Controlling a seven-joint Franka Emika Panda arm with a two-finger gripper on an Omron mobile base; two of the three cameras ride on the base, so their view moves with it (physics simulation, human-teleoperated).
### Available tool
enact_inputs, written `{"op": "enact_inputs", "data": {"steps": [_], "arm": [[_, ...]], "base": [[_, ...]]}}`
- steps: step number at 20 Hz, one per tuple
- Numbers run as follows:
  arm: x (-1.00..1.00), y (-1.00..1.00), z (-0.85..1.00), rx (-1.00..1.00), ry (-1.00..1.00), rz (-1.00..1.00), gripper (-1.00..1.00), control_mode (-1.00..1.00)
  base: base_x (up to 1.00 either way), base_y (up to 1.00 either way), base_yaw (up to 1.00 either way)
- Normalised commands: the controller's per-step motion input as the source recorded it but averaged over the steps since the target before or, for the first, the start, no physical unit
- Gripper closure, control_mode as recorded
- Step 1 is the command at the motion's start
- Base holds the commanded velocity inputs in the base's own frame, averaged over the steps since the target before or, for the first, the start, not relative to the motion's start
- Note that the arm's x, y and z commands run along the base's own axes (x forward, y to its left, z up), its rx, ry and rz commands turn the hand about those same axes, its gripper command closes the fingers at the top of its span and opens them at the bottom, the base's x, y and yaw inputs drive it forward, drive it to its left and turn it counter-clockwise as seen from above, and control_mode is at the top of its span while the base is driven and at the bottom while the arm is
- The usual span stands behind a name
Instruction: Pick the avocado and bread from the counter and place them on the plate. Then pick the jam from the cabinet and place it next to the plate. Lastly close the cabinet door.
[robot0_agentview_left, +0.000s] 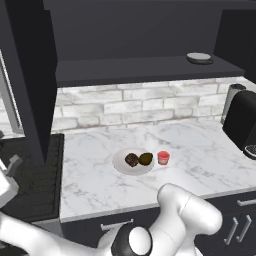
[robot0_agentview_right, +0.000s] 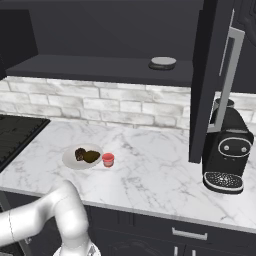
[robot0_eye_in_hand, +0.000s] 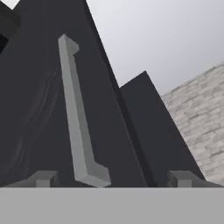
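The step in hand is judged to be the closing of the cabinet door (robot0_eye_in_hand: 52, 109), since the avocado (robot0_agentview_left: 146, 158) and the bread (robot0_agentview_left: 131, 159) already lie side by side on the plate (robot0_agentview_left: 120, 165), and the jam (robot0_agentview_left: 163, 157) stands just to the right of the plate on the tabletop (robot0_agentview_left: 200, 160). In the hand view, the dark door panel is seen close ahead with its silver bar handle (robot0_eye_in_hand: 76, 118) running lengthwise up the picture, and the two fingers (robot0_eye_in_hand: 43, 178) are spread, one on each side of the foot of the handle, pinching nothing. In the base views the cabinet stands open: one door (robot0_agentview_left: 30, 85) projects towards the robot at the left of the tabletop, and another door (robot0_agentview_right: 210, 80) projects at the right, above the coffee machine (robot0_agentview_right: 227, 150). The left of the two doors is faced by the hand. For a clean closure, the flat of the panel near the handle should be pushed, on the side far from the hinge, and the push should follow the arc of the door until it is flush with the cabinet front. The handle need not be gripped. A grey disc (robot0_agentview_left: 199, 57) lies on the cabinet shelf (robot0_agentview_left: 145, 70). No brand, label or writing can be read on any object.
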Motion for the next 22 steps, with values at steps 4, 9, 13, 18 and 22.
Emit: {"op": "enact_inputs", "data": {"steps": [4,9,13,18,22], "arm": [[0.35,-0.1,-0.07,0.02,0.0,-0.13,-1.0,-1.0],[0.69,-0.09,-0.17,0.05,0.03,-0.12,-1.0,-1.0],[0.86,-0.12,-0.18,0.07,0.07,-0.07,-1.0,-1.0],[0.49,-0.57,-0.02,0.17,0.06,0.0,-1.0,-1.0],[0.2,-0.59,0.08,0.23,0.04,0.01,-1.0,-1.0]], "base": [[0.0,0.0,0.0],[0.0,0.0,0.0],[0.0,0.0,0.0],[0.0,0.0,0.0],[0.0,0.0,0.0]]}}
